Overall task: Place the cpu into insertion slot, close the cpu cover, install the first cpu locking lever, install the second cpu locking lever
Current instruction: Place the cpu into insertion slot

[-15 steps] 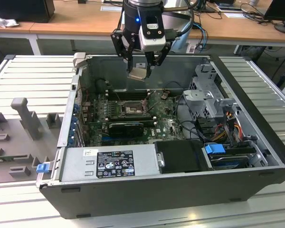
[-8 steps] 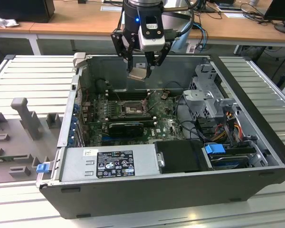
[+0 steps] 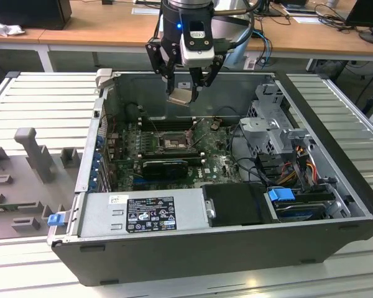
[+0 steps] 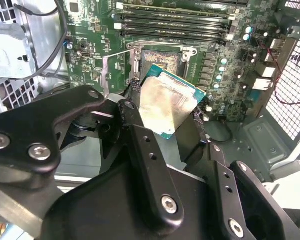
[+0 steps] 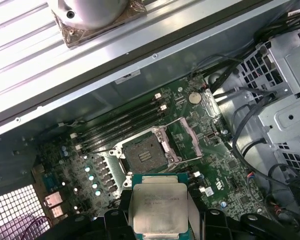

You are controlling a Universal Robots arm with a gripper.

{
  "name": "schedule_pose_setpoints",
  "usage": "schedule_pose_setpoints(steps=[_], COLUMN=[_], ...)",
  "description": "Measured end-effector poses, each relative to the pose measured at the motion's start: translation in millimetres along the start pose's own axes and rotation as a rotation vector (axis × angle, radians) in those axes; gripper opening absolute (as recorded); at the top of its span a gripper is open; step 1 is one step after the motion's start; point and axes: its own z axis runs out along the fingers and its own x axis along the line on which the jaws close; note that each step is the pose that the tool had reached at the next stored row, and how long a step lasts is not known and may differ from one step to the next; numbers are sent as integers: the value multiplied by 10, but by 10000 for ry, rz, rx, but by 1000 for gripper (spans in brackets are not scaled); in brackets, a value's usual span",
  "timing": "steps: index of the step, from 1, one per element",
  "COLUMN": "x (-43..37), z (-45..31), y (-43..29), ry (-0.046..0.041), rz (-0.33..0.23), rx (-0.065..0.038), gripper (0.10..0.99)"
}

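One empty insertion slot point(image 3: 172, 143) lies mid-board with its cpu cover point(image 5: 187, 134) swung open. Farther back and higher, your gripper point(image 3: 183, 87) is closed on the cpu point(image 3: 180, 97). The slot sits below the chip, toward the near side.

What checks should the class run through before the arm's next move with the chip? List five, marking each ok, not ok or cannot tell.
1. cpu gripped by the tool: ok, clamped at its edges.
2. insertion slot empty: ok, no chip lies in it.
3. cpu cover off the slot: ok, it stands raised beside it.
4. cpu edges square to the slot: not ok, they appear angled to the slot's edges in both wrist views.
5. cpu down at the slot: not ok, in the exterior view it hangs around rim height of the case, well above the board.
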Motion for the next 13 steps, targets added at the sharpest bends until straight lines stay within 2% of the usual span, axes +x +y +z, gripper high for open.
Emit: schedule_pose_setpoints(steps=[13], x=[0], z=[1], y=[0], ry=[-31], rz=[336], rx=[-7], gripper=[529])
